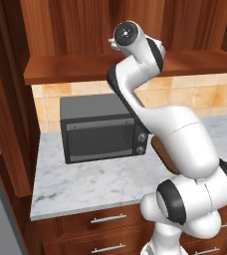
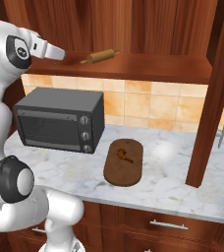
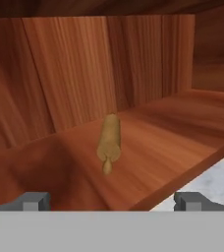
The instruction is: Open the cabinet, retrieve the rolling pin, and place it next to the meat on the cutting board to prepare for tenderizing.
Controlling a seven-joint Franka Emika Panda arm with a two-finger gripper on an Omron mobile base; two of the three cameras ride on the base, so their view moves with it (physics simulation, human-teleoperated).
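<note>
A slim light-tan wooden rolling pin [image 3: 108, 141] lies mid-frame on the reddish-brown wooden cabinet [image 3: 182, 123] shelf. The gripper [image 3: 112, 201], jaws wide apart, sits at the bottom, short of it. On the marble counter, the small orange-brown meat [image 2: 123, 155] rests on the dark-brown oval cutting board [image 2: 124, 162].

From behind the arm on its left, we look forward and down at the toaster oven [image 1: 103, 128] and counter [image 1: 85, 184]. From its right, we share that oven, counter and open cabinet [image 2: 148, 66]. Near the hand, we face along the cabinet shelf toward the rolling pin [image 3: 108, 140].
</note>
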